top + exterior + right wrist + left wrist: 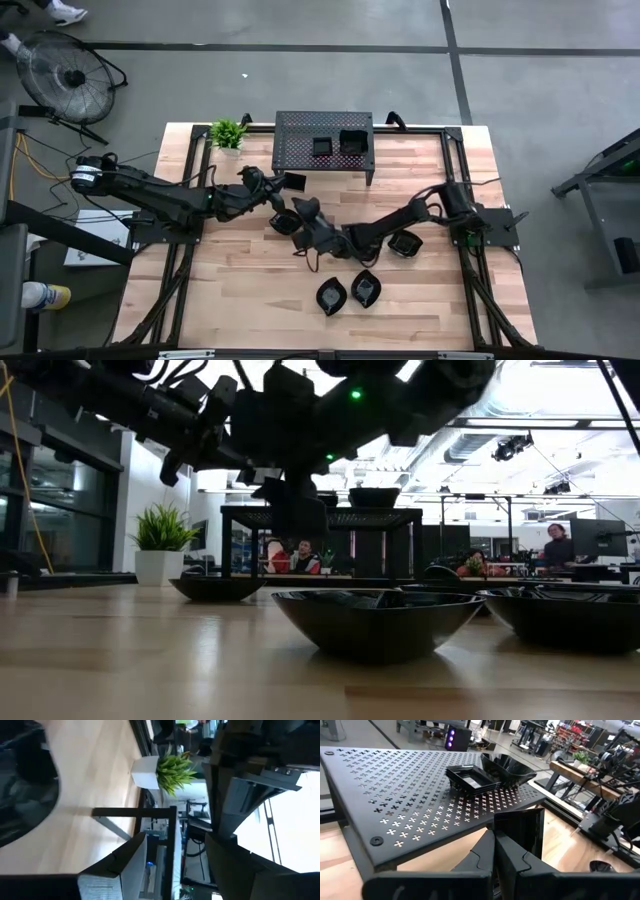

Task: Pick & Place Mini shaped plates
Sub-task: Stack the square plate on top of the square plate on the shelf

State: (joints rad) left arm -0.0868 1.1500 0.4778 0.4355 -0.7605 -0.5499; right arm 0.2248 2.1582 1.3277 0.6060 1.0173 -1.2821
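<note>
- Left hand (pixel 512 851) is clamped on a square plate (pixel 520 831), held just short of the stand (pixel 400 795).
- Right hand (pixel 303 212) is open, empty, above the worktop (pixel 250 290).
- Step: carry to stand.
- Next move: lift over the edge, release beside the plates there (pixel 322 147).

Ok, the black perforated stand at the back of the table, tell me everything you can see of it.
The stand is a low black table that looks like metal. Its flat rectangular top is punched with small cross-shaped holes, has screws at the corners and stands on thin legs at the table's far edge, beside a small potted plant. Two black dishes rest on it: a square stack and a deeper bowl-like one. Neither gripper touches it.
</note>
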